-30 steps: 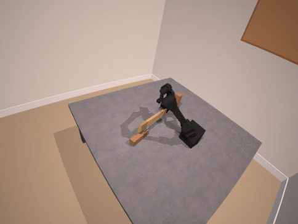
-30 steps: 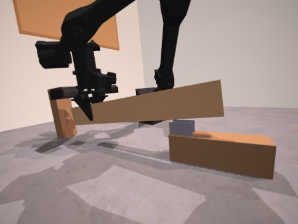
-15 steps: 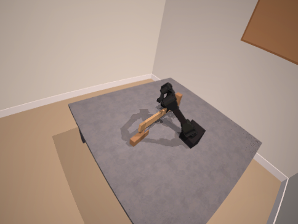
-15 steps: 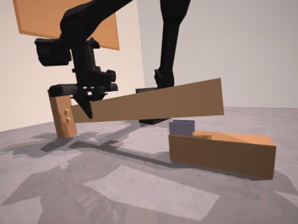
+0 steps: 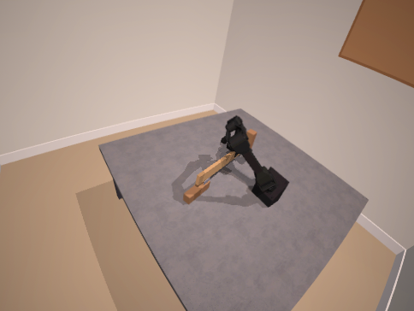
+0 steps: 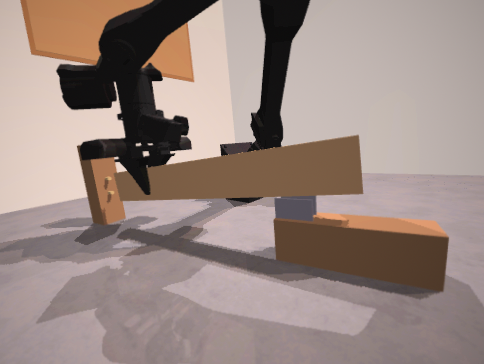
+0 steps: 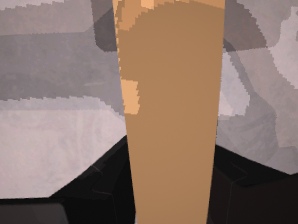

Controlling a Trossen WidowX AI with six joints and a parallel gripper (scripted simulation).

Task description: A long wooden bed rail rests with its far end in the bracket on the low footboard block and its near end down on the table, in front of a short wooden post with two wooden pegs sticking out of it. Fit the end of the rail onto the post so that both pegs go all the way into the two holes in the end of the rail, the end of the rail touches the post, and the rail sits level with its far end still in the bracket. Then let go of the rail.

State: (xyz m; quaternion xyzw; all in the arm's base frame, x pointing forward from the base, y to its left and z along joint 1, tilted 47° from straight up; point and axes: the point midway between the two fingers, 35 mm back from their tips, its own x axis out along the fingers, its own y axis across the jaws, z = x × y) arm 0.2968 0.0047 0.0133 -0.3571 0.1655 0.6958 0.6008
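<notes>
My gripper (image 6: 146, 183) (image 7: 156, 141) is shut on the long wooden rail (image 5: 215, 168) (image 6: 250, 175) (image 7: 171, 75) near its post end, one finger on each side. The rail is off the table and tilted, its far end higher. That far end passes over the grey bracket (image 6: 295, 209) on the footboard block (image 5: 193, 196) (image 6: 360, 255); its lower edge is at or just above the bracket's top, and whether it is lined up sideways is unclear. The wooden post (image 5: 252, 136) (image 6: 95, 195) stands upright. Both pegs (image 6: 109, 186) show outside the rail, close to its end. The holes are hidden.
The arm's base (image 5: 270, 190) stands on the grey table (image 5: 231, 239) to one side of the rail. The arm reaches over the rail close to the post. An orange board (image 5: 385, 38) (image 6: 55, 30) hangs on the wall behind.
</notes>
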